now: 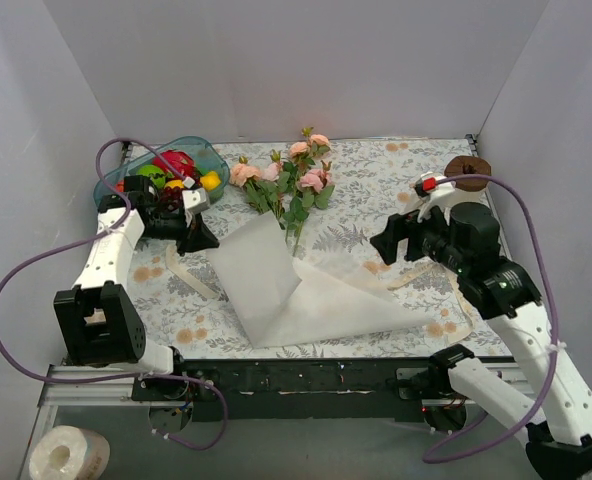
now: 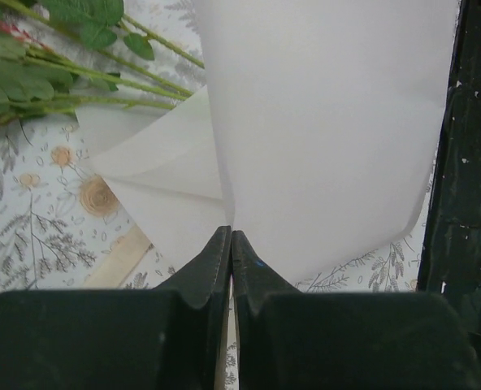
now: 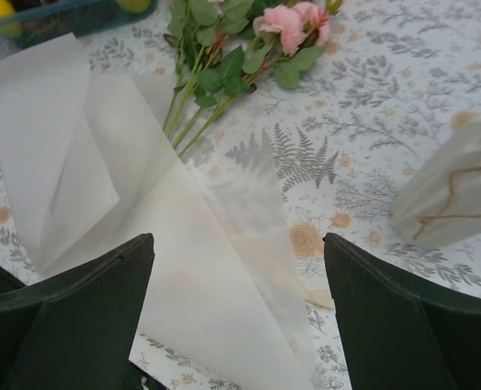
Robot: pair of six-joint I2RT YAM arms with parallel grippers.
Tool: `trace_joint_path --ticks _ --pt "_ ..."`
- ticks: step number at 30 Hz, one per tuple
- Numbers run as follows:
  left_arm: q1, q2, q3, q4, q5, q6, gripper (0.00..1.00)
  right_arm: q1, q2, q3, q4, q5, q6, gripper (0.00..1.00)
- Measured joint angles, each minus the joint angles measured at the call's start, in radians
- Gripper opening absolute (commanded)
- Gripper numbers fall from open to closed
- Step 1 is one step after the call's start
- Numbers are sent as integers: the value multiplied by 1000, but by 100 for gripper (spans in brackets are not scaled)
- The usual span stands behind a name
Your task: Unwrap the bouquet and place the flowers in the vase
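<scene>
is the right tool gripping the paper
No, the right tool stands wide open above the paper, fingers apart and clamping nothing.

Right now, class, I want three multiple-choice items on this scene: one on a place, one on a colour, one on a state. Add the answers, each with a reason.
1. Where do the flowers lie?
A) on the floor
B) on the tablecloth, beside the bowl
C) upright in a jar

2. What colour are the blooms?
A) blue
B) black
C) pink

3. How is the left gripper?
A) shut on the paper
B) wide open
C) holding a stem

Answers:
1. B: they lie flat on the cloth, right of the bowl.
2. C: the top view shows pink heads.
3. A: its fingers press together on a paper edge.
</scene>
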Motion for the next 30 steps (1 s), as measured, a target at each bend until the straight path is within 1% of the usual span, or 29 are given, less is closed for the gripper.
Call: trace_joint_path --ticks 3,4,8,11,13,15,20,23,26,29,30 --pt "46 47 -14 -43 5 53 0 11 56 -67 92 -110 2 96" --pt "64 77 -8 -78 13 92 0 23 87 -94 133 -156 4 96" --pt "109 183 21 -140 59 174 0 127 200 -125 243 -249 6 96" --pt "130 194 12 -164 85 228 0 260 321 -83 299 -249 -9 96" --pt "134 181 4 -169 101 241 0 323 402 -43 338 -260 -16 96" --pt "137 167 3 -175 114 249 0 349 465 -19 379 -266 -24 95" --pt "155 151 2 -193 131 283 0 352 586 3 457 -277 -34 93" --pt "170 151 1 -195 130 303 0 350 643 9 491 -294 -36 89" --pt "179 151 0 -196 130 314 0 350 687 16 522 -313 -38 84" --pt "182 151 0 -196 130 320 0 351 732 31 556 -336 -35 74" --pt "182 151 0 -196 130 321 0 350 745 34 568 -346 -31 68"
